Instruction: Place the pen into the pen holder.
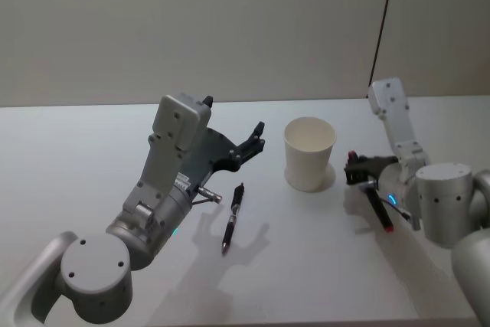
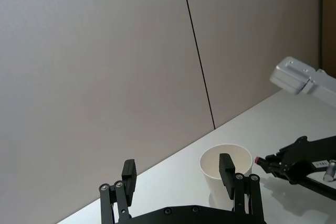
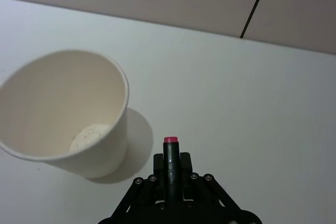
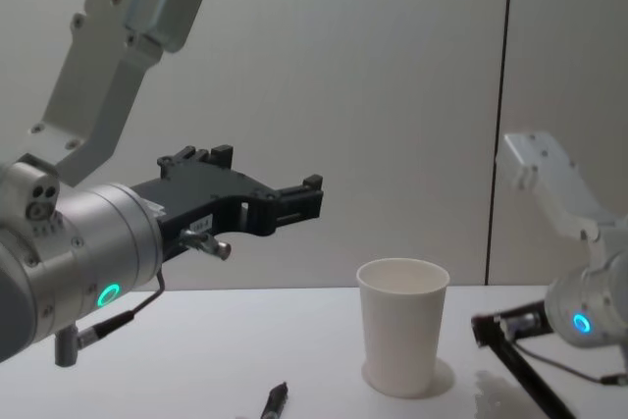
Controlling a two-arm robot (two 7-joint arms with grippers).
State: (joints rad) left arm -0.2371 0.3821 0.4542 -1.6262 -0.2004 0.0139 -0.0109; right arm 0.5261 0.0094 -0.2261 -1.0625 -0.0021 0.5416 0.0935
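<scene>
**Pen in the grip, cup one lift away**

My right tool (image 1: pixel 357 168) hangs low just to the right of the pen holder (image 1: pixel 308 168). It is pinched on a dark pen (image 1: pixel 379 209) whose pink end points at the cup's wall, below the rim. The holder stands upright and empty on the white counter (image 1: pixel 76 151). I judge the step in hand to be the carry: the pen is gripped but not yet over the opening. As I read it, the next move calls for raising the wrist above the rolled rim, tipping the pen toward upright over the mouth, then letting go. Coming in too low could knock the light cup over. My left tool (image 1: pixel 257 136) hovers above the counter to the left of the holder, forearm raised and bent, fingers spread wide and holding nothing. A second pen (image 1: pixel 232 218) lies flat on the counter left of the holder, nearer me, beneath that arm.
</scene>
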